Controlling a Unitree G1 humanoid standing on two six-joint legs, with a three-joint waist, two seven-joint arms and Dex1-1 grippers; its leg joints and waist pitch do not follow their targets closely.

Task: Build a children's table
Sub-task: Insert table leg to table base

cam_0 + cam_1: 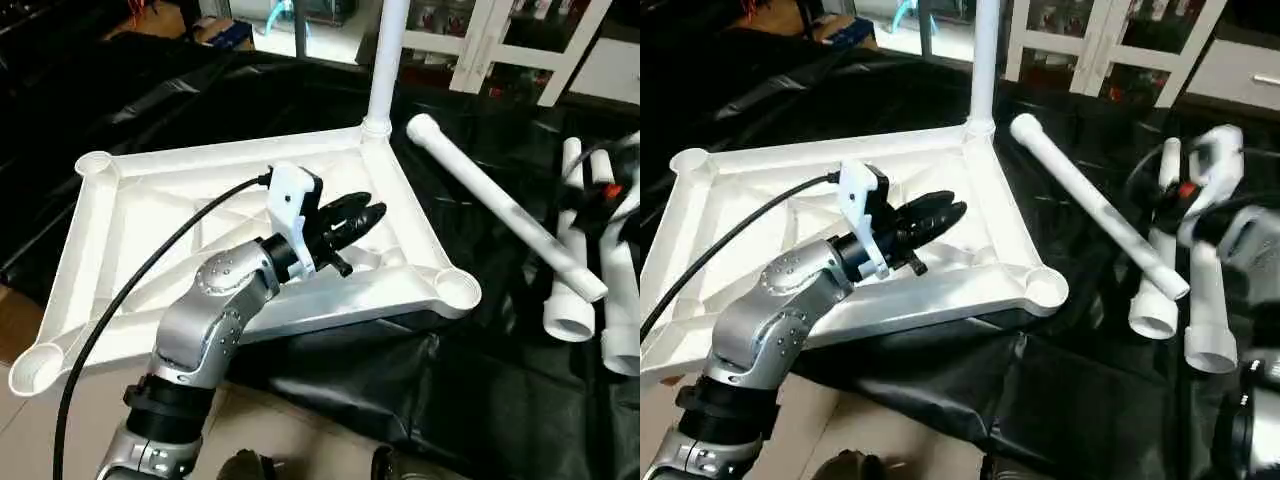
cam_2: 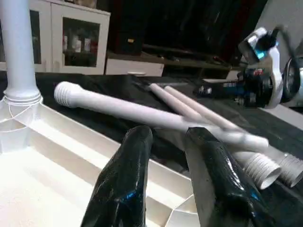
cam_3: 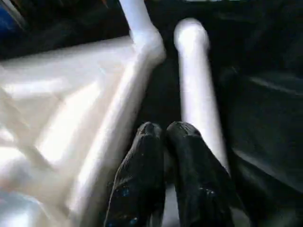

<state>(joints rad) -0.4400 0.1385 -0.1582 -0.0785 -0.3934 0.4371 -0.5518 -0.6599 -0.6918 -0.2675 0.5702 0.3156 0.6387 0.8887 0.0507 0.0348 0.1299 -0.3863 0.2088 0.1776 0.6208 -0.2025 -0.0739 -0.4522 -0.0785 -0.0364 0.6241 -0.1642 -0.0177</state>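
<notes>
The white plastic tabletop [image 1: 150,225] is lying ribbed side up on the black-draped surface [image 1: 480,400], round sockets at its corners. One smooth cylindrical leg [image 1: 388,60] is standing upright in the far socket, its top cut off by the frame. A loose leg [image 1: 505,205] is lying slantwise across two others [image 1: 1185,300]. The left gripper [image 1: 350,222] is hovering over the ribs, fingers [image 2: 128,179] slightly parted and gripping nothing. The right gripper [image 3: 163,135] is blurred, fingers pressed together beside the loose leg.

The tabletop [image 1: 130,215] is blocked at one o'clock by an upright leg [image 1: 388,60]; loose legs [image 1: 505,205] are piled at three o'clock.
</notes>
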